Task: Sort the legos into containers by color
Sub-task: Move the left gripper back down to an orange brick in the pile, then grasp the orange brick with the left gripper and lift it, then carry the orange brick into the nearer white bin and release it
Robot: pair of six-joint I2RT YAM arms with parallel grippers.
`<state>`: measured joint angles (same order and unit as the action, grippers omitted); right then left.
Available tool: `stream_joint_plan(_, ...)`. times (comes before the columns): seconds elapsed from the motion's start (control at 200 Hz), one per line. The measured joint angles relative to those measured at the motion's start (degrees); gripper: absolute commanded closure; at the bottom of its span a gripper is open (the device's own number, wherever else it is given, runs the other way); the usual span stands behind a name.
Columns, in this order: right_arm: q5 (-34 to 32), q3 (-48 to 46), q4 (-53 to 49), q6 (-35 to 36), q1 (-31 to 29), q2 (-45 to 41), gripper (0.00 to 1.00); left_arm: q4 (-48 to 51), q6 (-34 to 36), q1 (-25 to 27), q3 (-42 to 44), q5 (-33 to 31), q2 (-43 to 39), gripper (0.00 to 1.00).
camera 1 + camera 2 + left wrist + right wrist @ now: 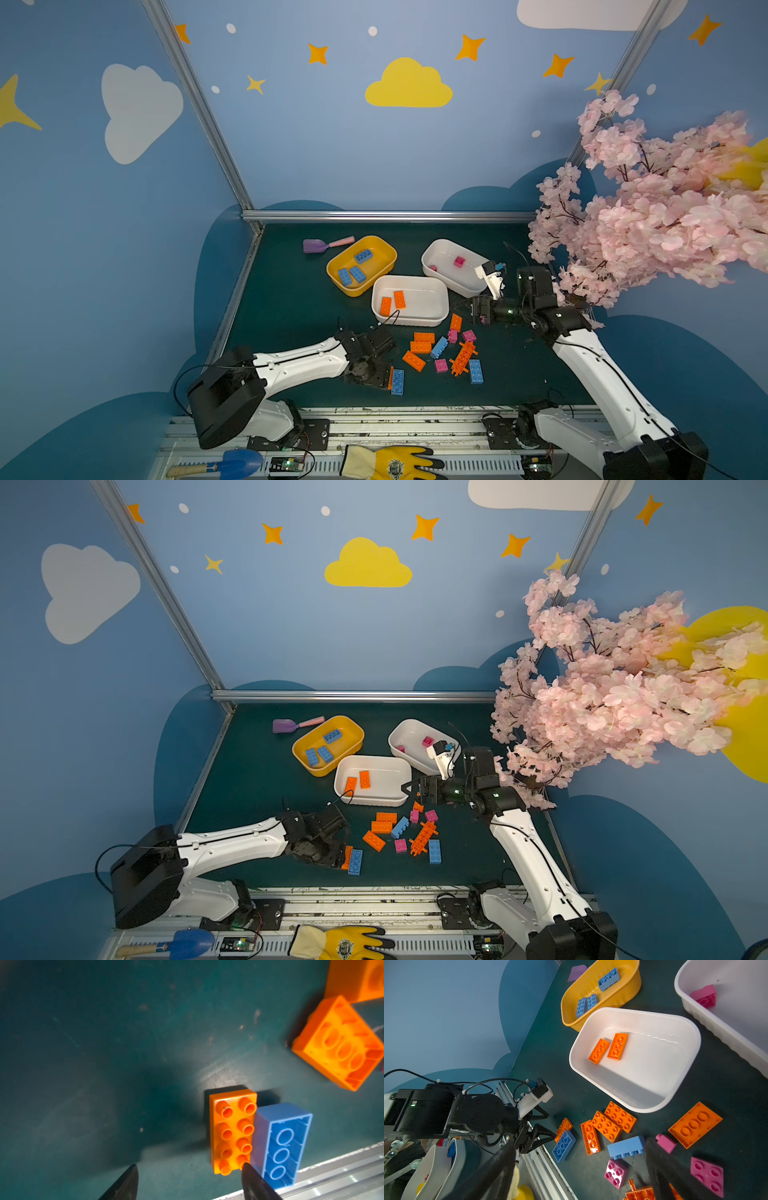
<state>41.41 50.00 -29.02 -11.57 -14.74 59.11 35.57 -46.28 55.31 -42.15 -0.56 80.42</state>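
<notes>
The likeliest slip is a two-colour pick. The left pincer (189, 1169) stands fairly wide with nothing gripped, low over an orange brick (232, 1132) that lies studs-up on the tabletop (83, 1064), flush against an upturned blue brick (284, 1140). One fingertip (250, 1176) sits right at the seam between the two. If that tip lands on the blue brick's wall, closing could shove the blue one aside or pinch both together. The orange brick also lies off-centre, hard by that finger and well apart from the other, with only its end between them, so I judge it may slide or swivel as the jaws meet. In both top views this pair is in the lower middle of the frame, just above the metal rail (415, 426) at the tabletop's edge, and a nudged brick could end up on it. Its goal, the white tub (432, 299) holding two orange bricks, is at the frame's centre. The yellow tub (380, 266) of blue bricks lies up-left and a second white tub (440, 249) with pink pieces up-right. Just right of the path lies the loose pile of legos (419, 347). The right pincer (579, 1147), wide and empty, hangs over it near the tub's lower right corner, where the arms could meet.
</notes>
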Motion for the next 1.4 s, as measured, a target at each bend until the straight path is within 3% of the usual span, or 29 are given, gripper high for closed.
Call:
stream_joint_plan(0.445, -0.04, -0.13, 0.04, -0.2, -0.11, 0.04, 0.05, -3.06, -0.46, 2.97, -3.41, 2.14, 6.14, 0.24)
stream_joint_plan(0.666, -0.04, -0.13, 0.02, -0.2, -0.11, 0.11, 0.05, -2.21, -0.66, 3.26, -6.4, 0.94, 9.64, 0.46)
stream_joint_plan(0.806, -0.02, -0.13, 0.02, -0.2, -0.11, 0.11, 0.05, -0.07, -0.74, 4.11, -8.33, -0.83, 11.56, 0.52)
stream_joint_plan(0.996, -0.04, -0.13, 0.04, -0.17, -0.11, 0.11, 0.05, 4.61, -1.05, 6.21, -11.67, -4.7, 14.62, 0.77)
stream_joint_plan(1.201, -0.02, -0.13, 0.07, -0.2, -0.11, 0.28, 0.05, 10.38, -0.15, 6.08, -13.9, -7.13, 14.03, 0.78)
stream_joint_plan(1.402, -0.02, -0.13, 0.24, -0.2, -0.11, 1.07, 0.05, 14.1, 5.53, 0.28, -23.26, -8.09, 11.28, 0.77)
